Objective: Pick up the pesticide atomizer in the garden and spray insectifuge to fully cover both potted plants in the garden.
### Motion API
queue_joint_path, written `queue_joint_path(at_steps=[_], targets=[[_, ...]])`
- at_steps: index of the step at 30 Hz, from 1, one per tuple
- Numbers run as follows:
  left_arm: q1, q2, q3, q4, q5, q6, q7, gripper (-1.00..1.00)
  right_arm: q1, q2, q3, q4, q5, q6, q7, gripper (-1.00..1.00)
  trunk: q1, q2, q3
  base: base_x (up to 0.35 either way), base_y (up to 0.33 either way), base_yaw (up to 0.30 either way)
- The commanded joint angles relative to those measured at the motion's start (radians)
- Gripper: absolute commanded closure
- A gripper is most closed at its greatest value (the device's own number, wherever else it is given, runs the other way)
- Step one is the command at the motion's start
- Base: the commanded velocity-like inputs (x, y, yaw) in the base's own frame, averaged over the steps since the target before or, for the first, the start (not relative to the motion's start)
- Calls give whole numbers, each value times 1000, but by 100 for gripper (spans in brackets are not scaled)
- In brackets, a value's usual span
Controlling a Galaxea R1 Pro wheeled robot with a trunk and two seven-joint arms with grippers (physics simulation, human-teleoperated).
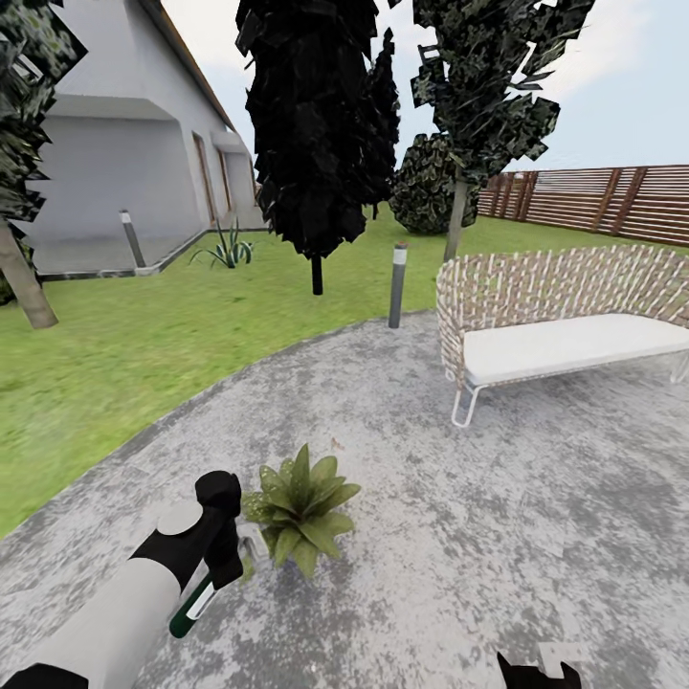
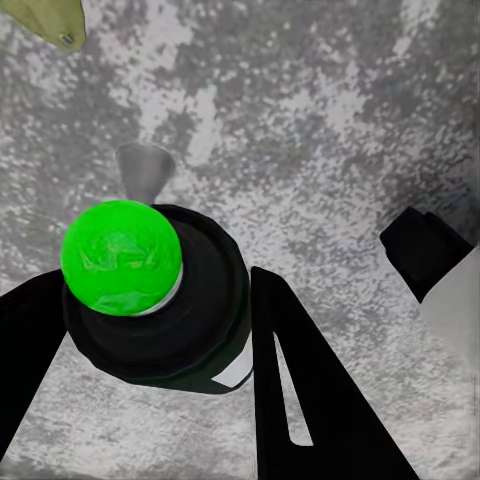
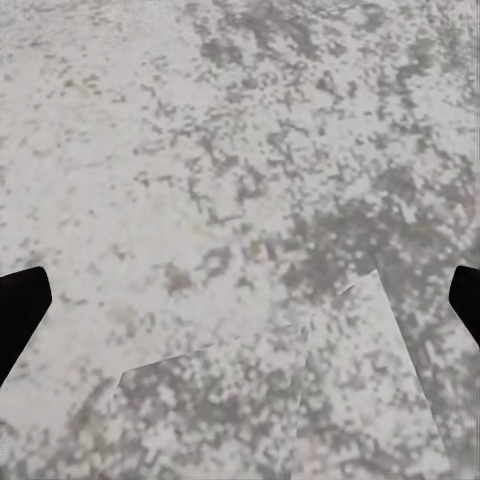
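My left gripper (image 1: 218, 563) is shut on the pesticide atomizer (image 1: 192, 607), a slim dark bottle with a pale label, held low over the paving. In the left wrist view the atomizer (image 2: 190, 330) sits between the two black fingers (image 2: 310, 390), its bright green top (image 2: 122, 257) facing the camera. One potted plant (image 1: 301, 507), a low rosette of pointed green leaves, stands on the paving just right of the left gripper; a leaf tip (image 2: 55, 20) shows. The second potted plant is out of view. My right gripper (image 3: 240, 300) hangs open over bare paving.
A wicker bench (image 1: 565, 325) with a white cushion stands at the right. A grey bollard (image 1: 397, 285) marks the paving edge, with lawn (image 1: 115, 354), dark trees (image 1: 316, 124), a house (image 1: 115, 144) and a wooden fence (image 1: 612, 201) beyond.
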Motion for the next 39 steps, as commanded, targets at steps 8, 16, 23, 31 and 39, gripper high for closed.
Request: queue_joint_path(at_steps=[8, 16, 23, 31, 39], targets=[[-1, -1, -5, -1, -5, 10, -8, 100, 0, 1, -9, 2, 5, -3, 6, -100, 0, 0, -1, 0, 0, 259], [-1, -1, -4, -1, -5, 10, -8, 100, 0, 1, -9, 2, 5, -3, 6, -100, 0, 0, -1, 14, -69, 78], [-1, 0, 0, -6, -4, 10, -8, 100, 0, 1, -9, 2, 5, -3, 6, -100, 0, 0, -1, 136, -238, 266], [13, -21, -3, -2, -3, 10, -8, 100, 0, -8, -9, 1, 5, -3, 6, -100, 0, 0, -1, 205, -163, 149], [74, -41, 42, -2, 16, 10, 94, 100, 0, -5, -9, 1, 5, -3, 5, -100, 0, 0, -1, 6, -4, 1]])
